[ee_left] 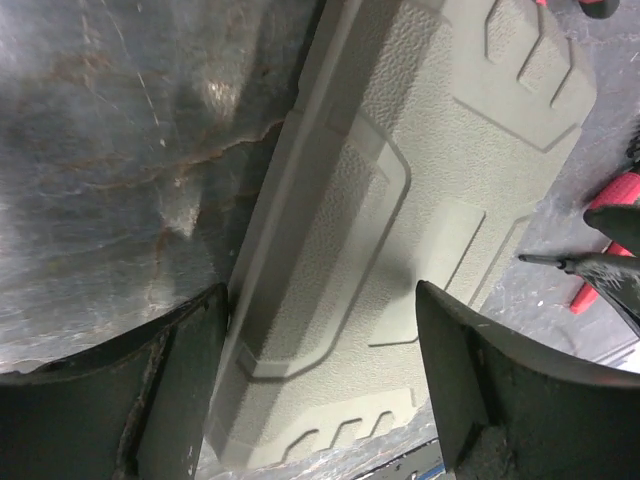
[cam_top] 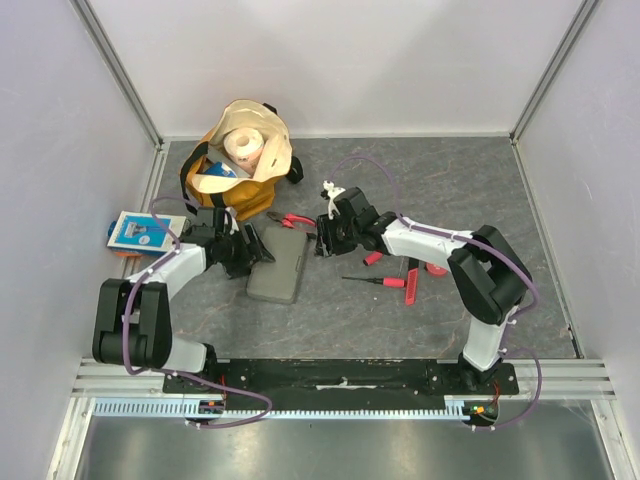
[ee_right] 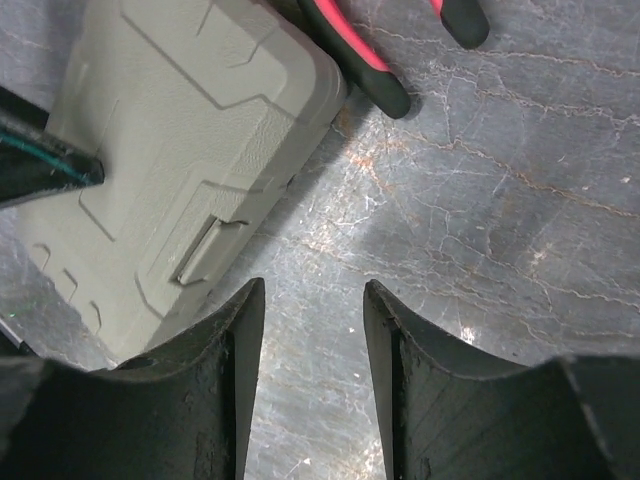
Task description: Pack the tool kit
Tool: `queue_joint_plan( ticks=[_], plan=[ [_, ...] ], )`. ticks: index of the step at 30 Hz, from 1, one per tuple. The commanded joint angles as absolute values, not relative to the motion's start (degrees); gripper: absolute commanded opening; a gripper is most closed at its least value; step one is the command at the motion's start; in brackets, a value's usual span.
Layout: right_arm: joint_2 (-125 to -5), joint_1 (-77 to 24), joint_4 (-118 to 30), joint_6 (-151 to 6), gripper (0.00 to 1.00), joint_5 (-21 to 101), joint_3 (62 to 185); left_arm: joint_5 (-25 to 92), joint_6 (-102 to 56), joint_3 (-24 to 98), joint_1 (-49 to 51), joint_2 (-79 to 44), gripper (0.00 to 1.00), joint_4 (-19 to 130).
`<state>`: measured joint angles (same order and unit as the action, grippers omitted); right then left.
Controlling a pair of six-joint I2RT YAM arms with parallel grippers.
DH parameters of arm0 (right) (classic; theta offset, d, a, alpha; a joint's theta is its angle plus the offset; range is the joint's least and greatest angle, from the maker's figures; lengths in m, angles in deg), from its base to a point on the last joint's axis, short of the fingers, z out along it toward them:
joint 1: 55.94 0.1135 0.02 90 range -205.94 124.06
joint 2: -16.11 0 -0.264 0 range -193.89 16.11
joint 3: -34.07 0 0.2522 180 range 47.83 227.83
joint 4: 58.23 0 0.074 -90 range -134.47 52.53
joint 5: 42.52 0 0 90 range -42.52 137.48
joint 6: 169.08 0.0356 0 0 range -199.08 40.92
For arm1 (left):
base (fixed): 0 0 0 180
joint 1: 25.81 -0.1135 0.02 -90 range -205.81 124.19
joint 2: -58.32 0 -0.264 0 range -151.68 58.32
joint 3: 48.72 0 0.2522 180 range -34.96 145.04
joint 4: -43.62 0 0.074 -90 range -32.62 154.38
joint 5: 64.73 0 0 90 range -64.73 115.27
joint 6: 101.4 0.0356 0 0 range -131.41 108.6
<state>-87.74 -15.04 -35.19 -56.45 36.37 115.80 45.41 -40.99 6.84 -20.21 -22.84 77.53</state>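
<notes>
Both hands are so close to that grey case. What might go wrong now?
The left hand straddles one edge of the closed case; closing could slide it instead of gripping. The pliers lie right beside its corner, so a shifted case may shove them. The right hand sits close by; the two might bump.

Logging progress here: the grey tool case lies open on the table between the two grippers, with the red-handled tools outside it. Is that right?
Not quite: the grey tool case is closed, textured lid up, as the left wrist view shows. It does lie between the left gripper and right gripper, with the red-handled tools outside it.
</notes>
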Motion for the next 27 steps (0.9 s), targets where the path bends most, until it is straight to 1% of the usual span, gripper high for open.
queue_joint_plan(
  ticks=[1,6,12,18,20,24,25,27],
  plan=[
    [-89.2,-15.2,-40.5,-53.9,0.51,34.0,118.4,51.0,-49.7,2.2,-20.1,-19.4,0.80,70.8],
    [-89.9,-15.3,-43.7,-49.1,0.49,32.9,117.5,50.8,-53.0,-2.8,-20.2,-12.4,0.79,66.4],
    [-90.8,-15.2,-44.0,-46.4,0.47,31.2,118.0,49.4,-50.9,-1.7,-20.1,-9.8,0.78,65.9],
    [-90.9,-15.1,-46.7,-45.0,0.46,30.3,116.0,45.7,-50.5,-0.1,-20.2,-13.0,0.80,68.5],
    [-91.1,-14.7,-46.9,-44.6,0.46,30.0,115.9,46.2,-50.6,-0.8,-20.2,-14.1,0.80,67.8],
    [-90.9,-14.0,-46.6,-44.1,0.43,30.5,115.5,46.9,-50.4,-1.0,-20.2,-15.8,0.80,67.8],
    [-90.9,-13.9,-46.3,-43.9,0.42,30.9,115.3,47.6,-50.3,-0.9,-20.2,-16.6,0.79,67.8],
    [-90.8,-13.8,-45.7,-43.7,0.39,31.5,115.1,48.6,-50.5,-0.9,-20.2,-17.4,0.75,67.7]
  ],
)
